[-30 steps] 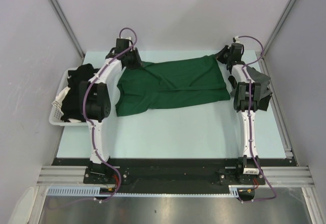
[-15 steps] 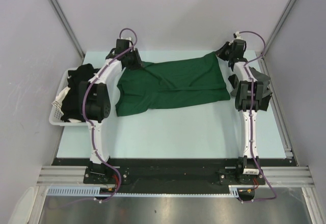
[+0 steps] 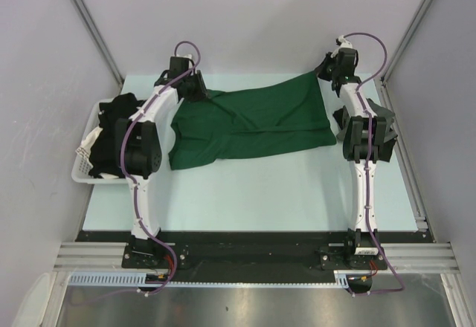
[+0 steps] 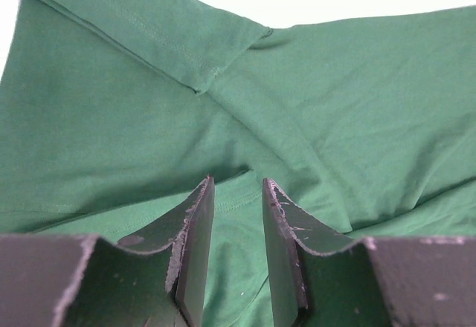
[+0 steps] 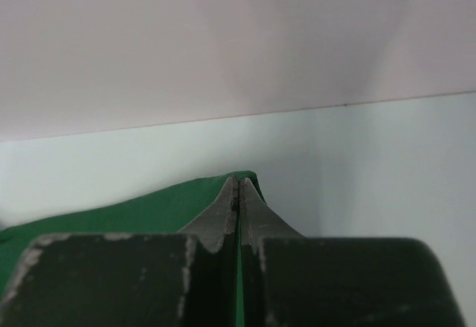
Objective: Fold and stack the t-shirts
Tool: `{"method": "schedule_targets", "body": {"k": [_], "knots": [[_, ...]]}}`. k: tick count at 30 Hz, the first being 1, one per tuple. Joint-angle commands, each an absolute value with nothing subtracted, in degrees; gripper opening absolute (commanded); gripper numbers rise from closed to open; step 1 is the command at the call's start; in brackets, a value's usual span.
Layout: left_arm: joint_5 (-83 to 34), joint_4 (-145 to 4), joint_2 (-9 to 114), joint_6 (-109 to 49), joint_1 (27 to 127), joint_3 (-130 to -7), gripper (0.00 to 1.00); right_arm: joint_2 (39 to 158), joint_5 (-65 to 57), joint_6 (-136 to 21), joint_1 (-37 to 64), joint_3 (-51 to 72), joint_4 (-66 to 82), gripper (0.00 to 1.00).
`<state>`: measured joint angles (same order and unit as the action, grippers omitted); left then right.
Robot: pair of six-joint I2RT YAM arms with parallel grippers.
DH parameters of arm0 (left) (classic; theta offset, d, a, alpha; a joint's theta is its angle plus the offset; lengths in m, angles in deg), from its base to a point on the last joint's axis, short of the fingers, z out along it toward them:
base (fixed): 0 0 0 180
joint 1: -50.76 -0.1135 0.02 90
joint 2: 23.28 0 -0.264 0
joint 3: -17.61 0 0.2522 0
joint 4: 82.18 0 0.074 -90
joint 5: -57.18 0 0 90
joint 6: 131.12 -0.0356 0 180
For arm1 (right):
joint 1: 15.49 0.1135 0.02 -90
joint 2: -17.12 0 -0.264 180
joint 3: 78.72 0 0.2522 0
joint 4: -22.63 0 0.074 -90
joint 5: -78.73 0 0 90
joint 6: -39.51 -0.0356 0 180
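Note:
A dark green t-shirt (image 3: 253, 119) lies spread across the back of the table. My right gripper (image 3: 327, 73) is shut on its far right corner, and in the right wrist view a thin edge of green cloth (image 5: 149, 208) runs into the closed fingertips of that gripper (image 5: 239, 180). My left gripper (image 3: 199, 89) hangs over the shirt's far left end. Its fingers (image 4: 199, 215) stand apart just above the green fabric (image 4: 335, 82), with a stitched hem showing in the gap. Black t-shirts (image 3: 111, 130) are heaped in the basket.
The white slatted basket (image 3: 80, 165) stands at the table's left edge beside the left arm. A grey cloth (image 3: 385, 117) lies by the right arm's elbow, partly hidden. Grey walls close in behind and on both sides.
My right gripper has lifted the shirt's far right corner higher, pulling that edge straighter. The left arm has stayed still.

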<state>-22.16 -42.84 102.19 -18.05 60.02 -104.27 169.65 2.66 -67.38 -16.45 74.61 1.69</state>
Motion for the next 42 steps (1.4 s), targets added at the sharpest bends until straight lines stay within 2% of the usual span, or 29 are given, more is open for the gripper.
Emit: {"method": "schedule_targets", "body": {"k": [1, 12, 27, 42], "knots": [[-24.6, -40.8, 103.0, -17.9, 60.3, -110.7, 0.37, 165.8, 1.4, -65.7, -16.7, 73.7, 1.3, 0.0], [-29.5, -39.1, 110.0, -17.6, 58.1, -117.0, 0.38, 165.7, 1.7, -66.2, -18.0, 72.8, 1.7, 0.0], [-24.2, -42.8, 117.3, -13.6, 58.2, -122.5, 0.4, 165.7, 2.3, -66.9, -18.6, 71.9, 2.3, 0.0], [-23.9, -46.1, 122.4, -10.4, 58.3, -128.7, 0.41, 165.7, 2.5, -67.1, -19.4, 71.5, 2.3, 0.0]]}}
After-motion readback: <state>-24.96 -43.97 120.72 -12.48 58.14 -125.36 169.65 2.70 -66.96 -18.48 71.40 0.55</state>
